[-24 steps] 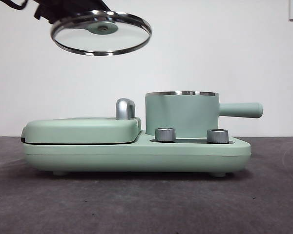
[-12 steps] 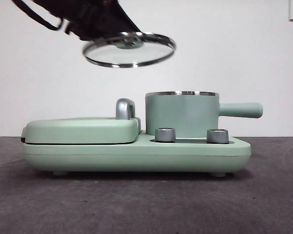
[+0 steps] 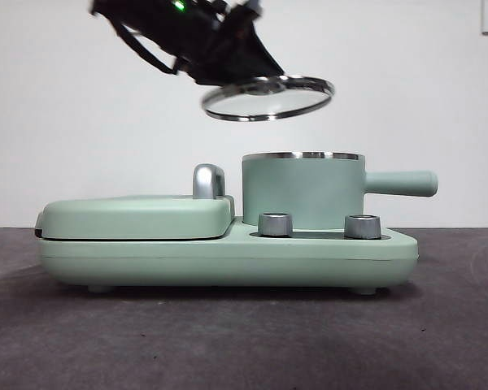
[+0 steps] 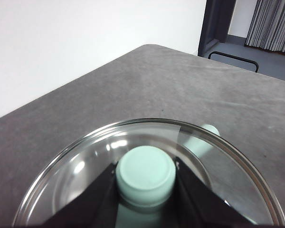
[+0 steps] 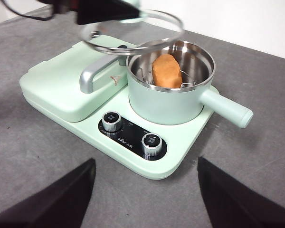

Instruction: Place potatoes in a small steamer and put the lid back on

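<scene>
The mint-green small steamer [image 3: 302, 191] stands on the right of the green appliance base, handle pointing right. In the right wrist view the steamer [image 5: 168, 102] holds the orange-brown potato [image 5: 166, 70] on a steel rack. My left gripper [image 4: 145, 176] is shut on the mint-green knob of the glass lid [image 4: 76, 175]. In the front view the lid [image 3: 268, 97] hangs tilted in the air, above and slightly left of the steamer's rim. It also shows in the right wrist view [image 5: 133, 35]. My right gripper [image 5: 145, 190] is open and empty, in front of the appliance.
A flat green griddle cover [image 3: 134, 215] with a steel handle [image 3: 209, 180] takes up the appliance's left half. Two steel dials [image 3: 276, 224] sit on the base in front of the steamer. A dark grey table [image 3: 244, 341] lies all around.
My left gripper has carried the lid to the right and slightly lower, from the upper left to just above the steamer's left side. The steamer has not moved; my right arm has moved slightly.
</scene>
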You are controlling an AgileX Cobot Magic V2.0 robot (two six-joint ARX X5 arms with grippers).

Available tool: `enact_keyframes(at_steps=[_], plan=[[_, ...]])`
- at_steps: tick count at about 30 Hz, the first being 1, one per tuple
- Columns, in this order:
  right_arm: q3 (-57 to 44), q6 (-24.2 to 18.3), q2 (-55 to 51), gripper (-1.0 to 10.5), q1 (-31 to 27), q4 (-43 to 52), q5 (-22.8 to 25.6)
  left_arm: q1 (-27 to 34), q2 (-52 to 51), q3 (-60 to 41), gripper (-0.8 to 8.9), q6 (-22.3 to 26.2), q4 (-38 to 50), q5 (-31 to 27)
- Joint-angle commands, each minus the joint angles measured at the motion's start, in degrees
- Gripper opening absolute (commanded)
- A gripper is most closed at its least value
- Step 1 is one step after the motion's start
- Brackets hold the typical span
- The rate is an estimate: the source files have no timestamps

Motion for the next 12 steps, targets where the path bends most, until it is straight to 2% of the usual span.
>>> enact_keyframes(at_steps=[1,5,12], plan=[[0.2,0.7,0.1,3.4,0.3,0.4,0.2,-0.9,3.8,5.2,0.15,2.6,1.6,0.1],[0.2,0.7,0.1,3.4,0.3,0.4,0.3,-1.6,8.0,9.2,0.15,6.0,1.6,0.1],[0.2,0.7,0.1,3.4,0.3,0.4,1.6,-2.0,13.2,12.2,0.15,6.2,2.6,0.1]])
